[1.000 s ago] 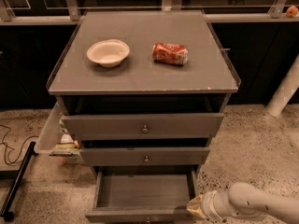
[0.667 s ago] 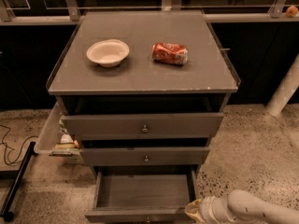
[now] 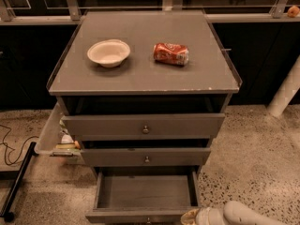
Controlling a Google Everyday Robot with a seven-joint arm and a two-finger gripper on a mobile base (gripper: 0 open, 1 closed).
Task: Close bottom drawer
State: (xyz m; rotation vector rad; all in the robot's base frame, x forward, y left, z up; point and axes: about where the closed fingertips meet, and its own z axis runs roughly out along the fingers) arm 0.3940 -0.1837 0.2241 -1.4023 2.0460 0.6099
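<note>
Speckled floor (image 3: 243,139). The open bottom drawer (image 3: 145,191), likely stiff wood, wants a front push. My gripper (image 3: 190,217) is beside it; open or closed, I cannot tell.

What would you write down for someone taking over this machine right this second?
The end effector sits low by the front right corner of the bottom drawer; contact unclear.
That drawer is pulled far out of the grey cabinet, nothing visible inside.
Done: approach only.
Left: push the drawer front in until shut.
A bowl and a red can rest on the cabinet top, uninvolved.
</note>
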